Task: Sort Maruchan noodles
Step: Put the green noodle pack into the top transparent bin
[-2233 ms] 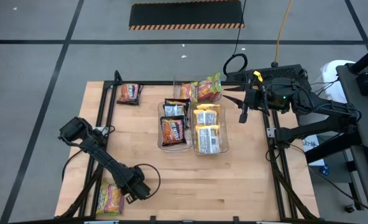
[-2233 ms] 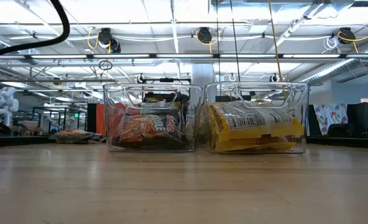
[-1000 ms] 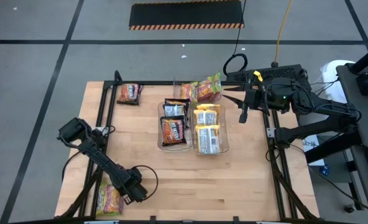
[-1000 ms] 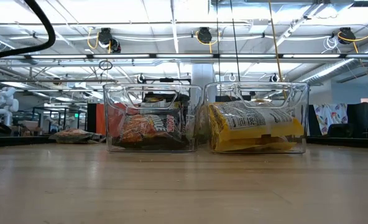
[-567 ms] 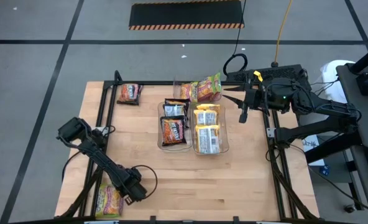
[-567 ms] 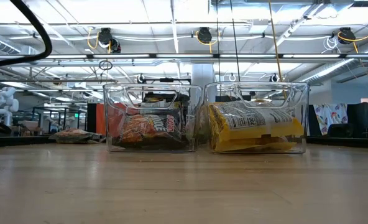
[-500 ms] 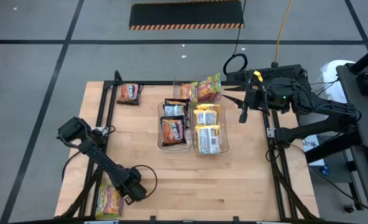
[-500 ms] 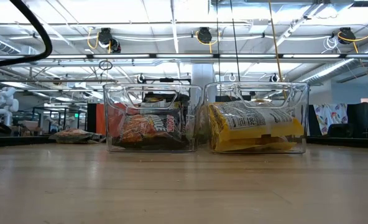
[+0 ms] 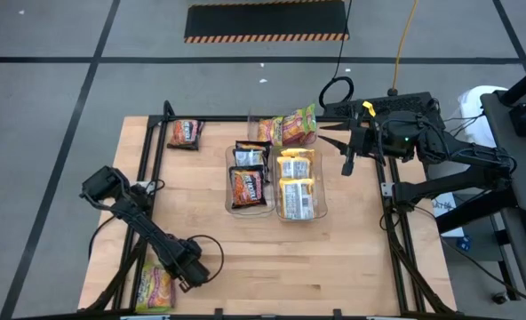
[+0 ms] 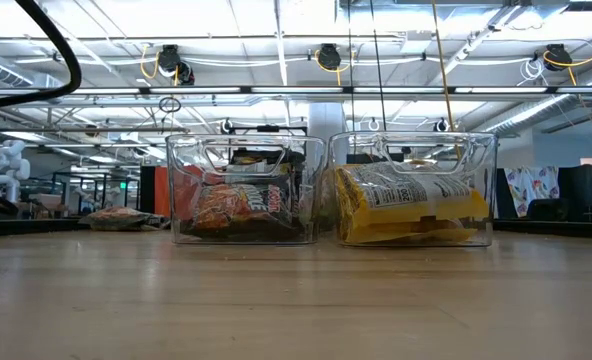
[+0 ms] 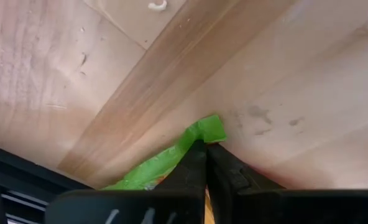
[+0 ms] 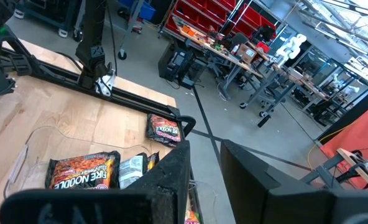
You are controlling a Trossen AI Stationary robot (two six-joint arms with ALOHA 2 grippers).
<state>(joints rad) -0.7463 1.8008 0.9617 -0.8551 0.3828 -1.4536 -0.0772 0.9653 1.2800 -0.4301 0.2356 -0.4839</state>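
Observation:
A pink-green Maruchan noodles packet (image 9: 154, 286) lies flat at the table's near left corner. My left gripper (image 9: 179, 276) is down on its right side and shut on it. In the left wrist view only the packet's green edge (image 11: 171, 158) shows past the fingers. Brown-orange packets fill the left clear bin (image 9: 250, 178), and yellow packets fill the right one (image 9: 300, 185). Other packets lie in a third clear bin behind these, and one lies loose at the far left (image 9: 185, 133). My right gripper (image 9: 346, 147) waits raised beyond the bins' right side, its fingers (image 12: 171, 177) apart and holding nothing. My left gripper pinches the packet's green corner (image 11: 207, 129) between its two shut fingers (image 11: 196, 163). They come steeply from above, slanting down. The green film sticks out just past the fingertips. The packet lies on the table.
Two clear bins (image 10: 246, 190) (image 10: 413, 190) stand side by side in the table's middle. Black frame rails (image 9: 147, 160) run along the left and right edges. Bare wood lies between the bins and the near edge.
My left gripper has come a little lower and closer onto the pink-green packet at the near left corner. The packet has stayed where it was.

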